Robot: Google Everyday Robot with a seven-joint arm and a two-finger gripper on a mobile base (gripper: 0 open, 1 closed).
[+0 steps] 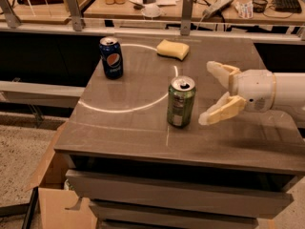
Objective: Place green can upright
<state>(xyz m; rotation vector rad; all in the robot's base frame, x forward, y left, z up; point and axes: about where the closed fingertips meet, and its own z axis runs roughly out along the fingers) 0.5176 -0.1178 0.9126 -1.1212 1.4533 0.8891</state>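
Over the table [119,142], finds the gripper [207,93] spread wide and gripping nothing, with the green can [181,104] upright just ahead of its fingertips, seemingly clear of both. Reads as placing done, so calls next for a straight pull-back away from the can. Leaves open room behind the gripper, front edge close beside it, blue can [111,57] and sponge [173,49] well beyond.

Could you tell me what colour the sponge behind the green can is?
The sponge is pale yellow, camera view; the gripper is open, right of the green can.
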